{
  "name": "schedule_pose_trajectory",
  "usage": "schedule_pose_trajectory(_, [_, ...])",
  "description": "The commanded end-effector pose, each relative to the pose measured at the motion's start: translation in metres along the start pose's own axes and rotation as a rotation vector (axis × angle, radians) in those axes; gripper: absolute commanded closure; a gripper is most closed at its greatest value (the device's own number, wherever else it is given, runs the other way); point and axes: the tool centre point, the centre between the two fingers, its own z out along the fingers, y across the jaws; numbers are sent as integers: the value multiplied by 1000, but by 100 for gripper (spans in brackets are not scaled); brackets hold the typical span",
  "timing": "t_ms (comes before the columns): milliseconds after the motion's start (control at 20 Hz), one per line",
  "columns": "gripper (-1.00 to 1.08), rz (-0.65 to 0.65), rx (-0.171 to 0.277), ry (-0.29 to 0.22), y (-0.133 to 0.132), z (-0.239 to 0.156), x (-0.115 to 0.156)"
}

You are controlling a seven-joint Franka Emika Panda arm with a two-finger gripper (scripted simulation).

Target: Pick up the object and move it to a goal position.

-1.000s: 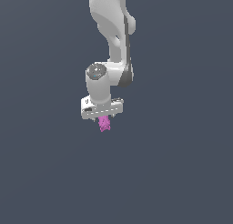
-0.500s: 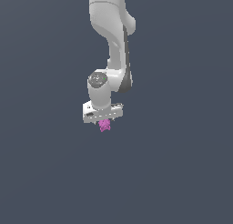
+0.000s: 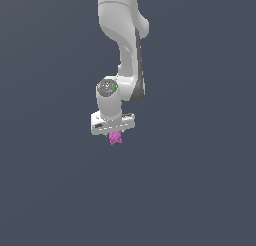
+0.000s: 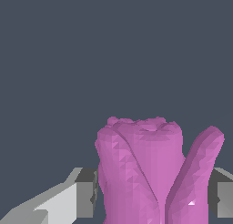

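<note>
The object (image 3: 115,137) is a tiny magenta-pink lumpy shape that sticks out just below my white gripper (image 3: 115,135) in the exterior view. The gripper hangs from the white arm, pointing down, above the dark grey floor. In the wrist view the object (image 4: 150,173) fills the space between my two fingers (image 4: 84,193), which press it from both sides. The gripper is shut on the object. The fingertips are hidden behind the hand in the exterior view.
The white arm (image 3: 122,40) comes down from the top of the exterior view. All around is a plain dark grey surface (image 3: 200,165).
The gripper has come down slightly. The fingers have closed on the object.
</note>
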Motion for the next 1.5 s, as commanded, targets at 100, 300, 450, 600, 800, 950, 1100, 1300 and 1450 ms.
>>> schedule_pose_trajectory(100, [108,0,0,0,-1,-1,1])
schedule_pose_trajectory(300, [108,0,0,0,-10,-8,9])
schedule_pose_trajectory(450, [108,0,0,0,-21,-18,19])
schedule_pose_trajectory(600, [108,0,0,0,-37,-31,34])
schedule_pose_trajectory(800, [108,0,-1,0,-62,-52,57])
schedule_pose_trajectory(950, [108,0,-1,0,-82,-69,75])
schedule_pose_trajectory(1100, [108,0,-1,0,-102,-86,95])
schedule_pose_trajectory(1300, [108,0,-1,0,-128,-108,120])
schedule_pose_trajectory(1450, [108,0,-1,0,-144,-122,136])
